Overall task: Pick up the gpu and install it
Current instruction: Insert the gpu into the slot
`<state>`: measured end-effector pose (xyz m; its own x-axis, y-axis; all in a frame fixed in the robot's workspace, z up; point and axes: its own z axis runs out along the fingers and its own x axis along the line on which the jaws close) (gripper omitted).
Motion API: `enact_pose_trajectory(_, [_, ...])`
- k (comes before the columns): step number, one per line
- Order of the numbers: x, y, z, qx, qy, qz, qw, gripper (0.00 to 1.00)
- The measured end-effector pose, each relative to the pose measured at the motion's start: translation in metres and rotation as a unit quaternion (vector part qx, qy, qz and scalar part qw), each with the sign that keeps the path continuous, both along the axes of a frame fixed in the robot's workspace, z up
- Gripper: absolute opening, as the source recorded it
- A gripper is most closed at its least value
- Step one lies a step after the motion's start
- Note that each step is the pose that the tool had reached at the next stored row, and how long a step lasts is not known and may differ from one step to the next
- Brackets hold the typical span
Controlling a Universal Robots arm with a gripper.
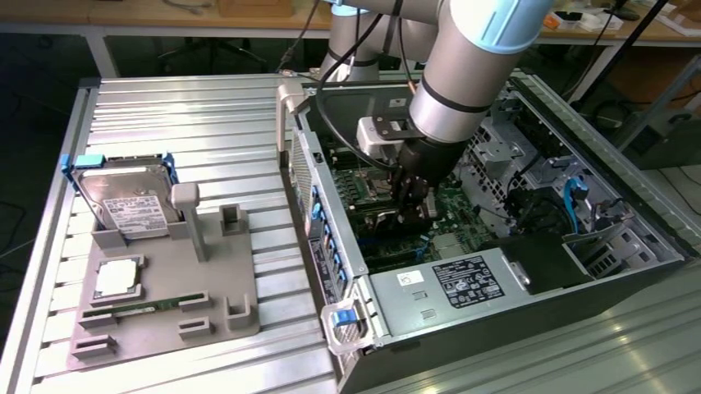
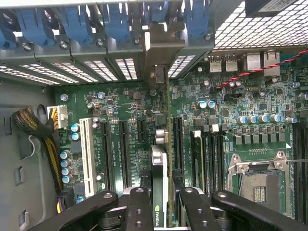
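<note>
The desk under me was of ribbed grey metal, and wooden benches stood behind it at 12 o'clock. On the desk, at 9 o'clock from the open computer case, a grey plastic holder carried a silver hard drive. My pincer was inside the case, closed on the gpu, a thin dark card standing on edge. From the wrist I saw the green motherboard with black slots and one white slot beneath the card.

Ext. view looks down from high; wrist cam close over same motherboard.
</note>
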<state>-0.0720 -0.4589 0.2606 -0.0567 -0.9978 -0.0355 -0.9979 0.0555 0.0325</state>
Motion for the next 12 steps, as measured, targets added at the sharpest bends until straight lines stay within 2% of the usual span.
enact_pose_trajectory(7, [0.0,-0.0001,-0.001,-0.0002,0.0002,0.0,1.0,0.27])
enact_pose_trajectory(12, [0.0,-0.0001,0.0028,0.0001,0.0008,0.0,1.0,0.27])
